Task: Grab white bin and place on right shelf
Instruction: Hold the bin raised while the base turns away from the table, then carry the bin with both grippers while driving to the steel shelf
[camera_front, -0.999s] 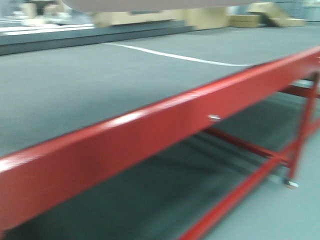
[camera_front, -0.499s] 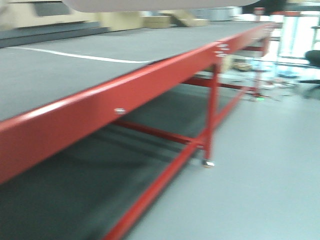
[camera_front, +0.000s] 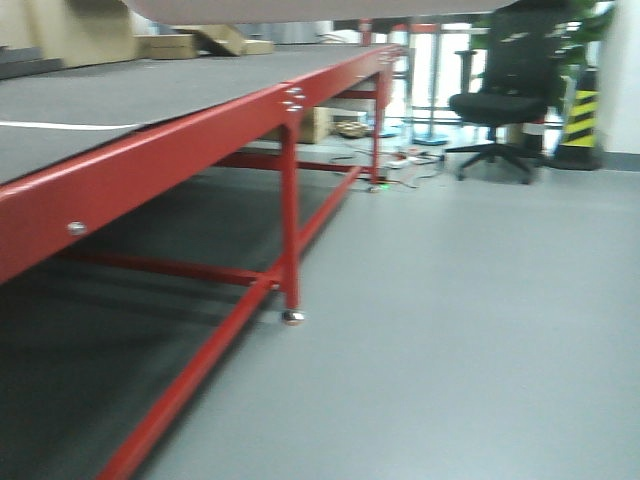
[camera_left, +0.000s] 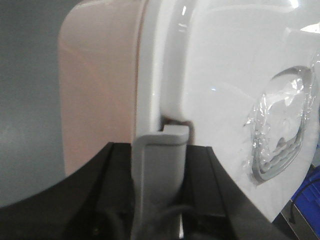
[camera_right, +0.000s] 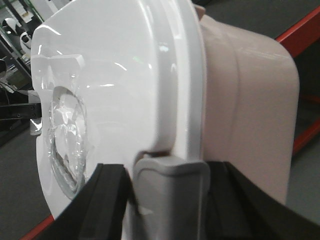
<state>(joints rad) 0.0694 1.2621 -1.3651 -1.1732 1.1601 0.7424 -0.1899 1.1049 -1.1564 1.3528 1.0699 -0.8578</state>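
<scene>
Left wrist view: the white bin (camera_left: 95, 90), lid (camera_left: 225, 60) on, contents hidden, hangs near the red table (camera_right: 305, 25); left gripper (camera_left: 160, 175) clamps one grey latch (camera_left: 160, 145), right gripper (camera_right: 167, 200) the other.

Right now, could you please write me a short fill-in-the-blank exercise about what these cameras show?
The long table has a frame painted ____.
The office chair beyond it is ____.
The hazard post beside that chair is striped black and ____.
The white bin has a lid clip coloured ____.
Missing words: red; black; yellow; grey.
</scene>
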